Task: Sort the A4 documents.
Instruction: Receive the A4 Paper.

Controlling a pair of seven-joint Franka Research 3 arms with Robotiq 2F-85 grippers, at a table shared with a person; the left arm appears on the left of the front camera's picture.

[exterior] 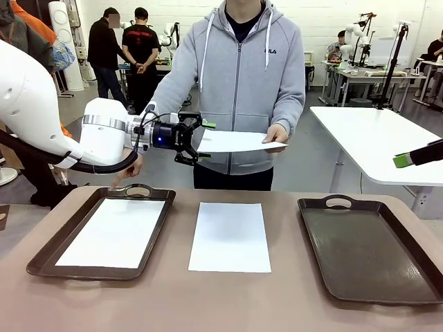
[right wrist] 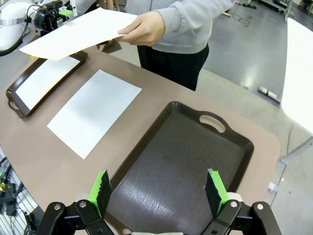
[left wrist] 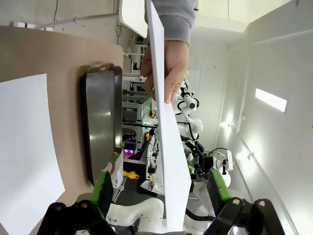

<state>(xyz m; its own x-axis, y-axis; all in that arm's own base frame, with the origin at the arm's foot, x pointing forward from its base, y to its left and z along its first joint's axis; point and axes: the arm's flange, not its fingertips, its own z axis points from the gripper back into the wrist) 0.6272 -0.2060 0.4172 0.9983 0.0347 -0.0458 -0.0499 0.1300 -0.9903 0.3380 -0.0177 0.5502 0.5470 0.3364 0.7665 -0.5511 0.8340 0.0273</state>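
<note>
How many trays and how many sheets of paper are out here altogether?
Dark brown trays: 2, the left tray and the right tray
White paper sheets: 3, the tray sheet, the table sheet and the held sheet
Total: 5

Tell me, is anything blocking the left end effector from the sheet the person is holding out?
Nothing visible does. The sheet has its edge between the fingers of the open left end effector, not yet gripped. The person's hand holds its other end.
</note>
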